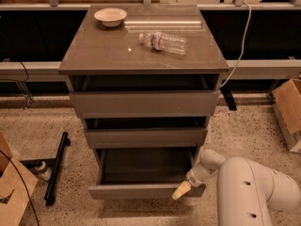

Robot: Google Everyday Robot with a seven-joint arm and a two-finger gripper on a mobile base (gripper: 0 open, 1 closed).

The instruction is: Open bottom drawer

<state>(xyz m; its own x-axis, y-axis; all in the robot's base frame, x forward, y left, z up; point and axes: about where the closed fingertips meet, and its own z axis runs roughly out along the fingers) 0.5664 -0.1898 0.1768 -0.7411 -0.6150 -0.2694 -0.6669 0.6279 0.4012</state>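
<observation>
The bottom drawer (141,191) of the grey-brown cabinet (141,55) is pulled out, and its shallow grey interior (146,166) shows. The two drawers above it, the top one (143,102) and the middle one (146,136), stand slightly ajar. My gripper (181,189) is at the right end of the bottom drawer's front panel, with a yellowish fingertip (178,192) at the panel's top edge. My white arm (244,187) reaches in from the lower right.
A clear plastic bottle (164,41) lies on the cabinet top, with a small bowl (110,16) at the back left. A cardboard box (287,112) stands at the right, another (11,189) at the lower left. A black bar (56,168) lies on the floor to the left.
</observation>
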